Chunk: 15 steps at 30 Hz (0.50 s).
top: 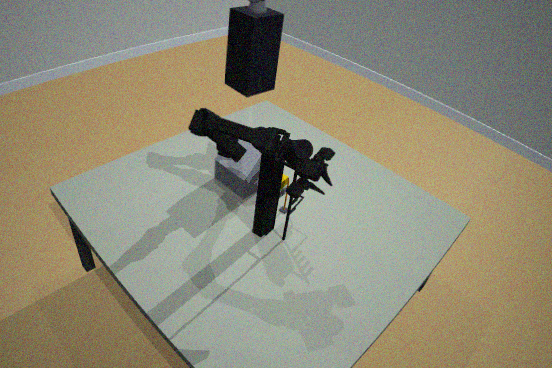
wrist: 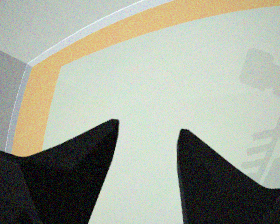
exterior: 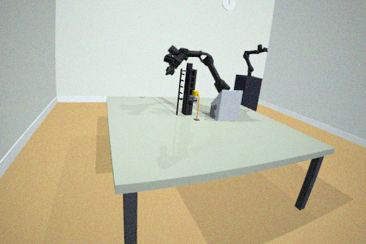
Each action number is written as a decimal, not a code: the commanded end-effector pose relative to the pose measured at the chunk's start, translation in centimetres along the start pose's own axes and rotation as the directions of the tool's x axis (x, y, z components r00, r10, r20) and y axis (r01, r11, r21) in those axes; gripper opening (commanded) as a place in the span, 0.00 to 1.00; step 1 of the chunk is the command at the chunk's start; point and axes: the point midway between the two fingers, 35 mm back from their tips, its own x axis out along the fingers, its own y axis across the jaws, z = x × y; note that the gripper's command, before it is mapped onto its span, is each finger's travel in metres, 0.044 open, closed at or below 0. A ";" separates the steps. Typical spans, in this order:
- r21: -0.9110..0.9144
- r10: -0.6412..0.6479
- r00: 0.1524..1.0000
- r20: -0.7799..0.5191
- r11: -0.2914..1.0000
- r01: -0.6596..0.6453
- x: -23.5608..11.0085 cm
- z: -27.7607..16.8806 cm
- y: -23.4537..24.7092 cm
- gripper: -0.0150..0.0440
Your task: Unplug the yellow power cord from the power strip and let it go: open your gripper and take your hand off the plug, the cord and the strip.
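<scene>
Overhead, tool (exterior: 170,69) hangs parted above strip (exterior: 189,89).

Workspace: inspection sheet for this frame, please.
Surface: pale green table, shadows across it.
Job's things: black power strip upright; yellow plug on a small stand beside it, about mid-height.
Clutter: thin black ladder-like rack beside the strip; grey base block.
Grippers: gripper above the strip's top, partly open, holding nothing, apart from the plug.
Cables: orange-yellow cord hangs from the plug to a small foot on the table.
Surroundings: wall clock; second arm on a dark pedestal behind.
</scene>
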 end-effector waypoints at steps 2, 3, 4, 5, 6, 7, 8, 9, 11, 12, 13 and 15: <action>-0.199 0.049 0.998 -0.048 0.978 -0.057 1.0 -1.9 3.6 0.53; -0.238 0.053 0.997 -0.058 0.969 -0.065 1.1 -2.4 4.2 0.53; -0.268 0.053 0.996 -0.066 0.961 -0.069 1.2 -2.7 4.6 0.53; -0.293 0.052 0.996 -0.073 0.954 -0.071 1.2 -3.0 4.9 0.53; -0.325 0.048 0.996 -0.081 0.943 -0.072 1.2 -3.3 5.3 0.53; -0.367 0.044 0.995 -0.091 0.927 -0.074 1.1 -3.8 5.8 0.53; -0.413 0.038 0.994 -0.102 0.908 -0.077 1.1 -4.4 6.3 0.53; -0.433 0.050 0.992 -0.115 0.896 -0.095 0.9 -5.0 7.2 0.53; -0.484 0.078 0.986 -0.150 0.863 -0.142 0.5 -6.6 9.4 0.53; -0.517 0.068 0.983 -0.172 0.843 -0.149 0.5 -7.3 9.5 0.53; -0.550 0.056 0.980 -0.193 0.821 -0.156 0.5 -8.0 9.6 0.53; -0.612 0.032 0.972 -0.234 0.772 -0.172 0.5 -9.4 9.7 0.53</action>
